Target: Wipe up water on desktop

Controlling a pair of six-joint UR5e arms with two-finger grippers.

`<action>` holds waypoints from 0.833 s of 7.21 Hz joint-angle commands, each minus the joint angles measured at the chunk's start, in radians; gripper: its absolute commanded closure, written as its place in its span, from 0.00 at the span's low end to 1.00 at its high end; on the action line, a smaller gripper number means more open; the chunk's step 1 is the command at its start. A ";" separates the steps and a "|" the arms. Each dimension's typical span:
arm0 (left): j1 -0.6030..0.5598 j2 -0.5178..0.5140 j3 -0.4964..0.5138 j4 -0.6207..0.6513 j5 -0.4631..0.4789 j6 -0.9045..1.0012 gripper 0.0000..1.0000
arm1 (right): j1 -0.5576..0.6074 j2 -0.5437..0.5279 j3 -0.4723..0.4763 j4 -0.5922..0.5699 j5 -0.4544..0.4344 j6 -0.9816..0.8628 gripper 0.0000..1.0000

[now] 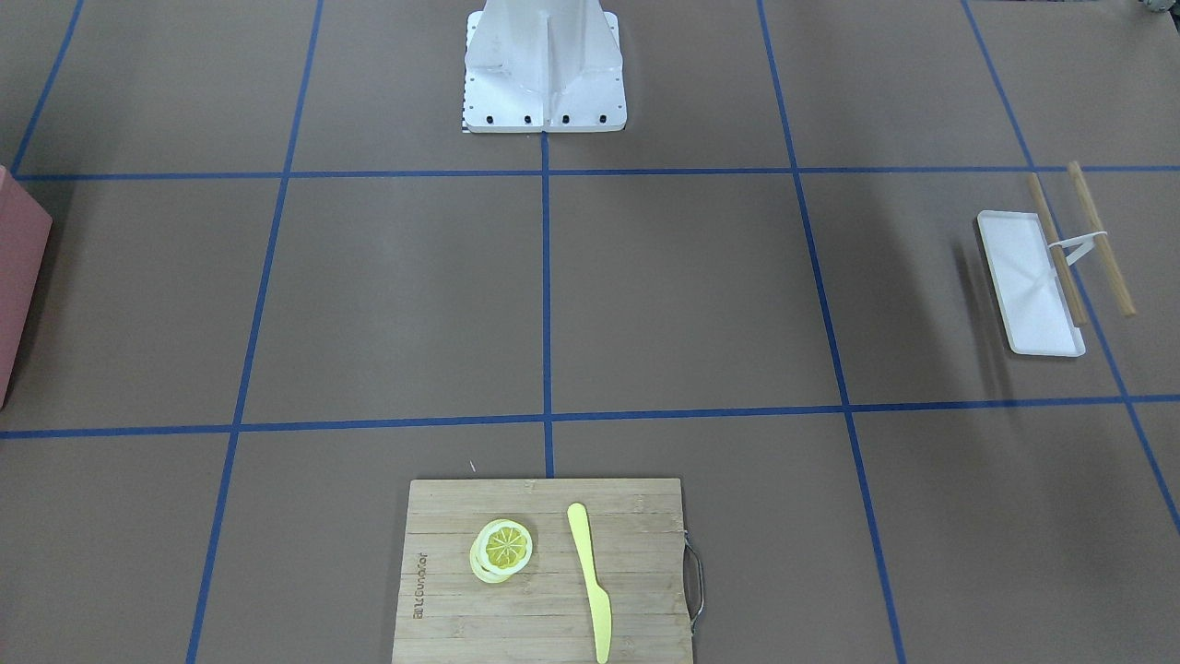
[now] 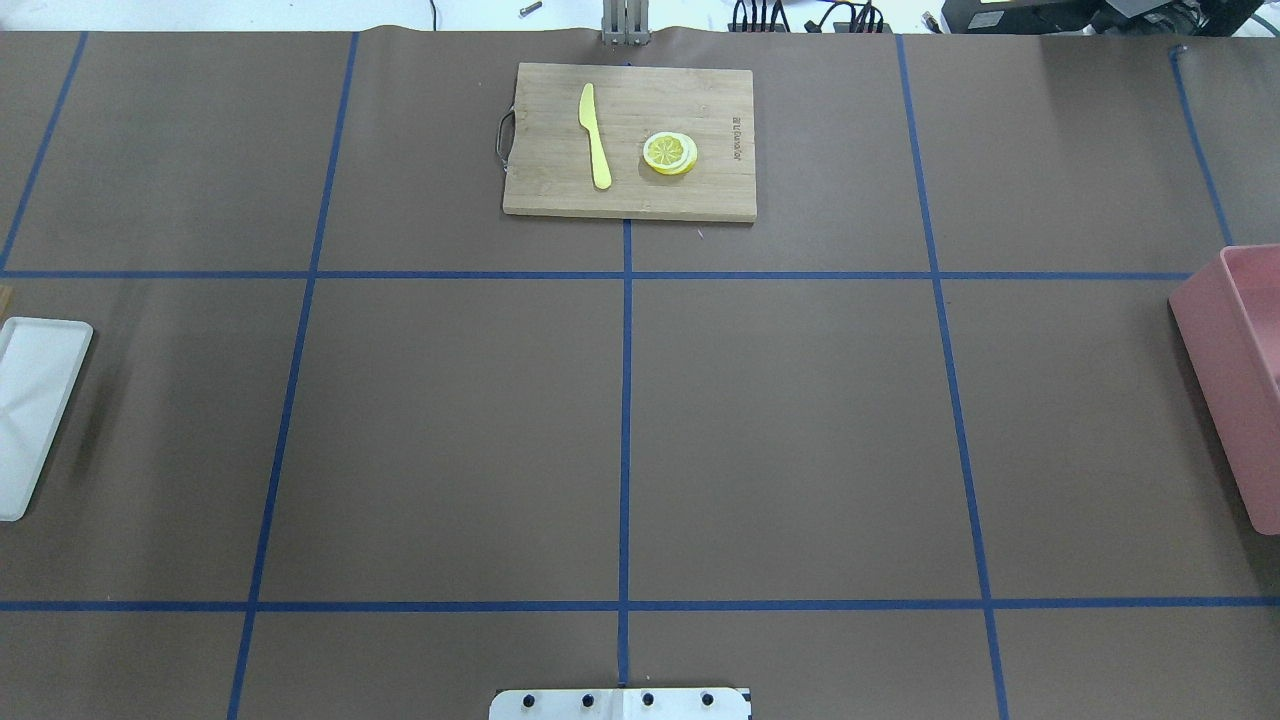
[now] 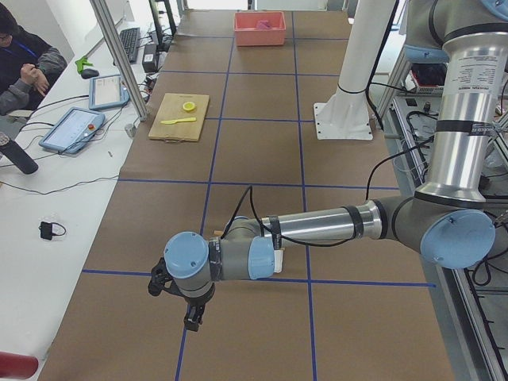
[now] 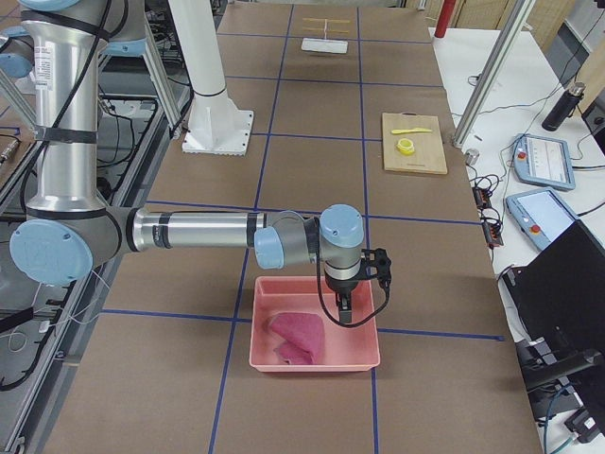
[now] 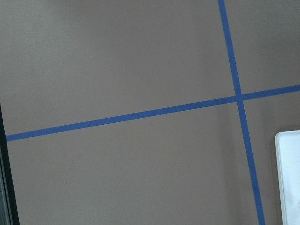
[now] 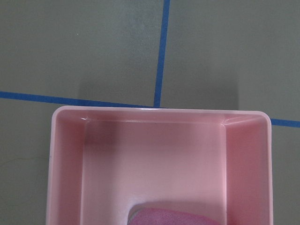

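Frankly, you cannot tell from these views whether the left fingers (image 3: pixel 191 321) or right fingers (image 4: pixel 342 317) are spread or closed. The right ones hang over the pink bin (image 4: pixel 312 367), off to one side of the soft, crumpled cloth (image 4: pixel 295 339) lying inside. Dropping straight down would likely meet smooth plastic, or clip the thin rim and skid the light bin. The bench (image 2: pixel 800 420), matte brown and paper-like with blue tape lines (image 2: pixel 626 400), spreads under everything. No wet patch shows on it, so you risk wiping the wrong square, and soaked paper may wrinkle.
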 commanded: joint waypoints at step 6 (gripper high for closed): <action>0.000 0.009 0.000 0.002 0.000 0.000 0.02 | 0.000 -0.004 0.000 -0.001 -0.001 0.000 0.00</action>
